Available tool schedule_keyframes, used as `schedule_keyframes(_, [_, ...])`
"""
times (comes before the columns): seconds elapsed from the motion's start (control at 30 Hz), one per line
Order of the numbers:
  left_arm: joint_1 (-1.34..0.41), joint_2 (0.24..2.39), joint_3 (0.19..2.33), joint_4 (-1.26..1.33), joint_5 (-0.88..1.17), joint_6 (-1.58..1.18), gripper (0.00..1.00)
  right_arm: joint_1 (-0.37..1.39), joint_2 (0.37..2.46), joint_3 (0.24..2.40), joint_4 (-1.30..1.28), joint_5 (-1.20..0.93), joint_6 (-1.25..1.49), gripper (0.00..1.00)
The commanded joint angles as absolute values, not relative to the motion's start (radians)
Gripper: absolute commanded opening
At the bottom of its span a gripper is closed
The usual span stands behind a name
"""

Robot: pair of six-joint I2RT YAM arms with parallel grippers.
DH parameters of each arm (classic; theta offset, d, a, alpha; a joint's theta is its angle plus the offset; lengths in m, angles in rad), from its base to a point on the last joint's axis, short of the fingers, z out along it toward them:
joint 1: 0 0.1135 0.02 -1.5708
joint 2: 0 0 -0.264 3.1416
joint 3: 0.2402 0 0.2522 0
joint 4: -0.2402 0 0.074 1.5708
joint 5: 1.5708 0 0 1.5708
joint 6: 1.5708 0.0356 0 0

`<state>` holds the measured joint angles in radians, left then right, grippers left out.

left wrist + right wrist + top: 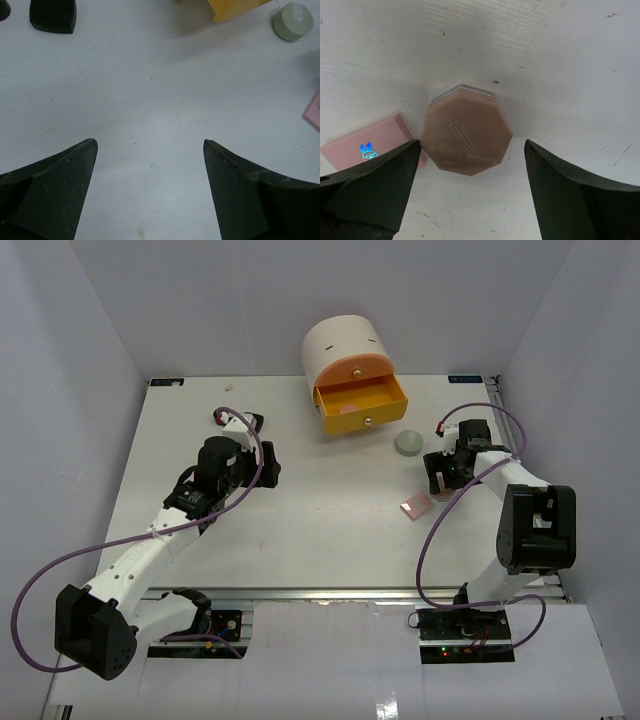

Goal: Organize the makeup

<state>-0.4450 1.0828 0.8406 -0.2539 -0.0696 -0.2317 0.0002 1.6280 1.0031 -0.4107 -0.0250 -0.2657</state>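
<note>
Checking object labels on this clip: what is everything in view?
storage box: one, cream, far centre
drawer: one, orange, pulled open
pink item: one, inside the drawer
round compact: one, grey-green, right of the drawer
square palette: one, pink, right side
octagonal compact: one, tan-pink, beside the square palette
black items: two, cut off, left wrist view's upper left
table: one, white
left tool: one, black, open over bare table
right tool: one, black, open astride octagonal compact

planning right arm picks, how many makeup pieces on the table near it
3: grey-green compact by the drawer, tan compact under the right tool, pink palette beside it. Others may be hidden.
</note>
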Motion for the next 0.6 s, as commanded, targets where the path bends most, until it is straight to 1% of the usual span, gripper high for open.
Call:
schedule_keyframes(0.0, [-0.446, 1.054, 0.833, -0.232, -0.063, -0.218, 0.98, -0.002, 1.654, 1.002, -0.378, 0.002, -0.267, 0.94])
schedule_keyframes(0.13, [-0.446, 1.048, 0.831, -0.233, -0.069, -0.217, 0.98, -0.002, 1.662, 0.997, -0.367, 0.026, -0.267, 0.99])
schedule_keyframes(0.27, [-0.446, 1.044, 0.83, -0.233, -0.075, -0.216, 0.98, -0.002, 1.68, 0.999, -0.354, 0.029, -0.272, 0.93])
schedule_keyframes(0.33, [-0.446, 1.044, 0.829, -0.234, -0.077, -0.216, 0.98, -0.002, 1.686, 0.999, -0.352, 0.024, -0.282, 0.84])
schedule_keyframes(0.4, [-0.446, 1.043, 0.828, -0.233, -0.078, -0.216, 0.98, -0.002, 1.684, 0.996, -0.353, 0.011, -0.296, 0.66])
schedule_keyframes(0.47, [-0.446, 1.042, 0.827, -0.235, -0.08, -0.216, 0.98, -0.002, 1.676, 0.996, -0.353, -0.035, -0.307, 0.51])
schedule_keyframes(0.53, [-0.446, 1.04, 0.825, -0.233, -0.083, -0.216, 0.98, -0.002, 1.648, 0.999, -0.353, -0.049, -0.325, 0.33])
schedule_keyframes(0.57, [-0.446, 1.04, 0.824, -0.233, -0.084, -0.216, 0.98, -0.002, 1.624, 1.006, -0.355, -0.075, -0.339, 0.26])
